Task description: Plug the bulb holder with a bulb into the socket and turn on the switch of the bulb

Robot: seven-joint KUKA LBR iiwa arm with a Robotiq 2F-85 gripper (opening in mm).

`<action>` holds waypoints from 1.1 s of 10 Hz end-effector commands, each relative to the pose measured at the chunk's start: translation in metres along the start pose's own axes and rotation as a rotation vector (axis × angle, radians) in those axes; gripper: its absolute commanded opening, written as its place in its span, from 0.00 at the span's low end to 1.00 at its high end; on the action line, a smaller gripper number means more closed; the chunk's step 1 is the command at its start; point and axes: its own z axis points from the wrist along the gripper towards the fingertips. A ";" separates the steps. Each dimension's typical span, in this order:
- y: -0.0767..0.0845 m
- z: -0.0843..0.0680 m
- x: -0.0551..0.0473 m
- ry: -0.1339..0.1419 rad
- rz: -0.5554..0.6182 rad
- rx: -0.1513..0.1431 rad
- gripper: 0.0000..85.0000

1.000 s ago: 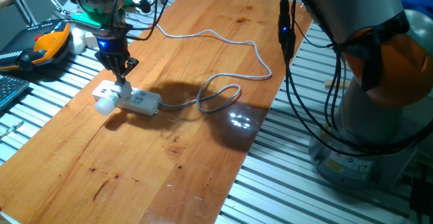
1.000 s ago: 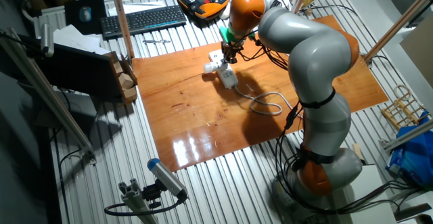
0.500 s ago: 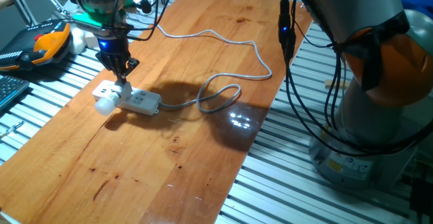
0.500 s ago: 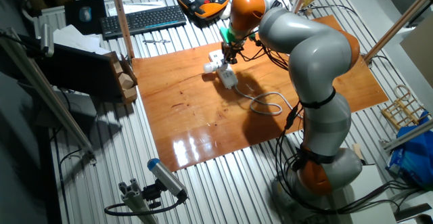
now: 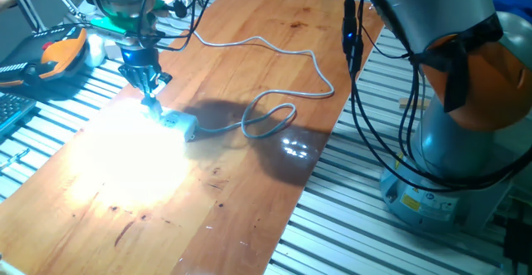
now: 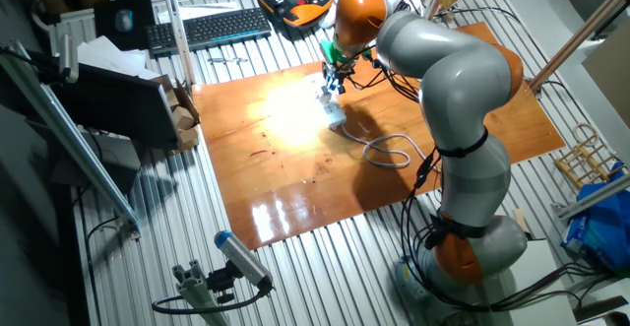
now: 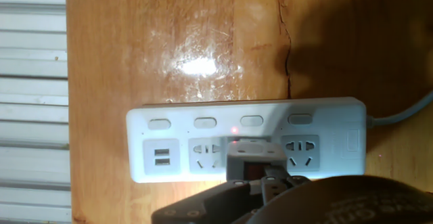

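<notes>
The socket (image 7: 176,126) is a long white power strip lying flat on the wooden table; its cable end also shows in one fixed view (image 5: 184,125). The bulb holder (image 7: 254,158), a small white box, sits plugged into a middle outlet, and a small red light glows on the strip just above it. The bulb is lit: bright white glare (image 5: 125,146) washes out the bulb itself and the strip's left part, and the glare (image 6: 295,109) spreads over the wood in the other fixed view. My gripper (image 5: 152,100) stands directly over the holder, fingers shut with nothing held, tips at the holder (image 7: 267,182).
A grey cable (image 5: 266,117) loops right from the strip and runs on across the far tabletop. An orange teach pendant (image 5: 62,51) and a keyboard (image 6: 207,29) lie off the table's left side. The arm's base (image 5: 449,184) stands at the right.
The bulb has lit up, flooding the strip and nearby wood with white glare. The gripper has stayed over the holder, hardly moving.
</notes>
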 end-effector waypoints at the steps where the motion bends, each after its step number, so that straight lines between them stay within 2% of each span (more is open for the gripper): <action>1: -0.001 0.004 0.000 -0.003 -0.003 0.001 0.00; 2: -0.001 0.005 -0.001 0.008 -0.003 0.006 0.00; 5: 0.001 -0.004 0.000 0.015 0.002 0.030 0.00; 8: 0.004 -0.021 0.003 0.009 -0.001 0.041 0.00; 10: 0.006 -0.025 -0.001 0.001 -0.037 0.031 0.00; 11: 0.007 -0.030 -0.003 -0.015 -0.074 0.027 0.00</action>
